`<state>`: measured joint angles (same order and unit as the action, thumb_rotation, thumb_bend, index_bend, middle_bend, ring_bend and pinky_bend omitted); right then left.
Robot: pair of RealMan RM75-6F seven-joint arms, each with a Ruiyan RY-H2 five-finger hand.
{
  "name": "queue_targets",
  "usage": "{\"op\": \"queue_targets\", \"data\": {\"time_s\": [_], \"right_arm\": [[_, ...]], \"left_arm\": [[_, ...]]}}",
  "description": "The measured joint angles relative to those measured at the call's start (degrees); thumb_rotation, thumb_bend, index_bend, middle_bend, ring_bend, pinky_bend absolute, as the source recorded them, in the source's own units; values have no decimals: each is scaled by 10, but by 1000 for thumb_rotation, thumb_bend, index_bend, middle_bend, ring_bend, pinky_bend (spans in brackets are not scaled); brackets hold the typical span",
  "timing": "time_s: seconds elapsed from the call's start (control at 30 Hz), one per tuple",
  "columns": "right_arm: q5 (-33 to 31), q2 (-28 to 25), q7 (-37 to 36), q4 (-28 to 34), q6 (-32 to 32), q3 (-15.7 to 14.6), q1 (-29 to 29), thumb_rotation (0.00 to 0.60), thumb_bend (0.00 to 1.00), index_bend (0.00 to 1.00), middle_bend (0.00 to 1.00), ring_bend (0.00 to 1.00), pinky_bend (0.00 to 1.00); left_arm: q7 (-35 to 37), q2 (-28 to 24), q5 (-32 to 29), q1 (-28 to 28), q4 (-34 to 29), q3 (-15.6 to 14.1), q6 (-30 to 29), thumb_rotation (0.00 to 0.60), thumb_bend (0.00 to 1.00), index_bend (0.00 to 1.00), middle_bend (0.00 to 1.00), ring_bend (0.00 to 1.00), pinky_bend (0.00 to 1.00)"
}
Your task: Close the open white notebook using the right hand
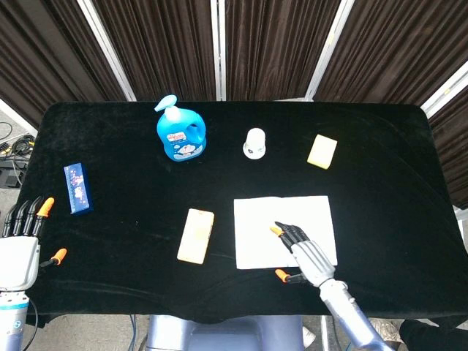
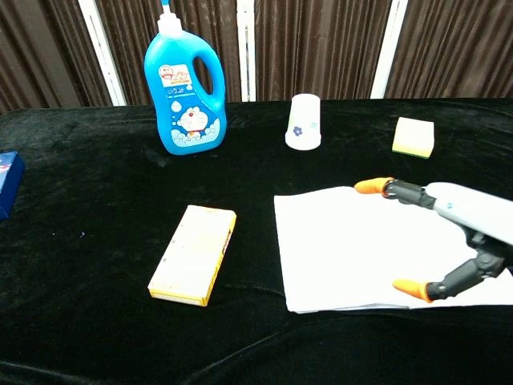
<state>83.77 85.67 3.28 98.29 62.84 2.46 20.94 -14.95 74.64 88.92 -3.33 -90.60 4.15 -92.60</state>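
Fingers of right hand (image 1: 306, 252) spread above open notebook (image 1: 256, 227); yellow box (image 1: 196, 235) lies left, apart.

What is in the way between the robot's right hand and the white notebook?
Nothing visible. The right hand is already over the open white notebook, fingers spread. The yellow box lies apart to the left, and the white cup and sponge sit farther back.

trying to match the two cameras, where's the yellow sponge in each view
Head view: the yellow sponge lies on the table's far right part, beyond the open notebook.
Chest view: the sponge sits upper right, behind the right hand.
Shared landmark: the white cup, just left of the sponge in both.
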Motion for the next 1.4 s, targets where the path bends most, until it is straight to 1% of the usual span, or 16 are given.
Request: {"op": "queue_targets", "data": {"time_s": [0.3,0.6,0.83,1.17,1.4], "right_arm": [[-32,59,20,-38,-12,5,11,600,180,0,0,0,0],[-55,99,56,-67,-20,9,22,600,158,0,0,0,0],[-63,148,90,-118,-1,11,22,600,150,0,0,0,0],[-72,168,98,-139,1,4,19,600,150,0,0,0,0],[-71,185,93,-170,8,4,16,600,150,0,0,0,0]], "left_arm": [[2,-2,-3,0,4,0,2,600,15,0,0,0,0],[15,-8,-14,1,9,2,7,600,16,0,0,0,0],[41,-12,-30,7,32,3,10,600,16,0,0,0,0],[54,-11,-31,7,38,5,8,600,16,0,0,0,0],[55,-10,-33,8,36,7,6,600,16,0,0,0,0]]}}
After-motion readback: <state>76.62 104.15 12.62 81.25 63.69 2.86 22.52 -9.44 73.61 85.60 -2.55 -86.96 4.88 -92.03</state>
